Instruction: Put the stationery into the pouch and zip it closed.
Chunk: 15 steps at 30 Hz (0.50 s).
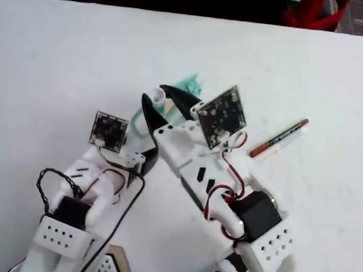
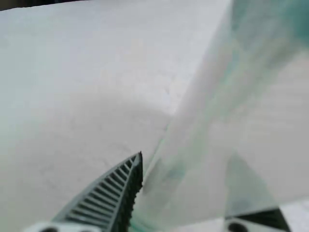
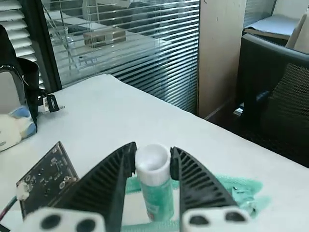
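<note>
From my remote station, the right gripper (image 3: 152,151) stood clamped on a white-capped green glue stick (image 3: 155,193), one black serrated finger (image 3: 108,176) pressed against each side of the tube, which it held upright. Directly beneath the stick lay the translucent teal plastic pouch (image 3: 236,186), resting on the white table (image 1: 64,58). The left gripper (image 2: 186,164) sat right against the pouch's edge, with the teal film close in front of its camera. I could not tell whether it was pinching the material. A brown pen with a black barrel band (image 1: 279,138) lay on the table well apart from the pouch, beyond the right arm.
</note>
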Motion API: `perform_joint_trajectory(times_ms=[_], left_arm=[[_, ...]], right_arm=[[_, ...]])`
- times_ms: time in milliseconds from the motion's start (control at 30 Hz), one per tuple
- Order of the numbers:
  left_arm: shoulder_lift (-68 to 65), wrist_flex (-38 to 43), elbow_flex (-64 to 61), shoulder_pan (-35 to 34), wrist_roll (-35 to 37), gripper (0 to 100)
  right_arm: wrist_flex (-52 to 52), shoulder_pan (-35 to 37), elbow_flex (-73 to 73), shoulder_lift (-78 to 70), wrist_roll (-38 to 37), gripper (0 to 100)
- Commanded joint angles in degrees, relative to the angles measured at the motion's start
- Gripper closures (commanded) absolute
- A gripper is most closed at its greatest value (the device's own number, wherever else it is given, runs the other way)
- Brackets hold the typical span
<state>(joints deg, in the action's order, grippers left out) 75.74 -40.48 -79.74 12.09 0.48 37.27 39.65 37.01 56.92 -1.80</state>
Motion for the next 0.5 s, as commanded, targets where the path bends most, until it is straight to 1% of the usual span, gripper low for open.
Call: perform_joint_trajectory(times_ms=[0, 100, 167, 367, 467], left_arm=[[0.7, 1.5, 2.9, -0.1, 0.6, 72], [0.7, 1.5, 2.9, -0.1, 0.6, 72], [0.7, 1.5, 3.0, -0.1, 0.6, 72], [0.7, 1.5, 2.9, -0.6, 0.6, 72], [0.7, 1.6, 3.0, -2.6, 0.6, 72]], right_arm=[[0.2, 0.2, -0.7, 0.5, -0.5, 94.1], [2.7, -0.3, -0.6, 0.4, -0.5, 85.7], [3.8, -0.4, -0.6, 0.5, -0.5, 82.5], [3.9, -0.7, -1.1, 1.0, -0.2, 82.2], [4.7, -4.0, -3.5, 1.0, -0.2, 82.2]])
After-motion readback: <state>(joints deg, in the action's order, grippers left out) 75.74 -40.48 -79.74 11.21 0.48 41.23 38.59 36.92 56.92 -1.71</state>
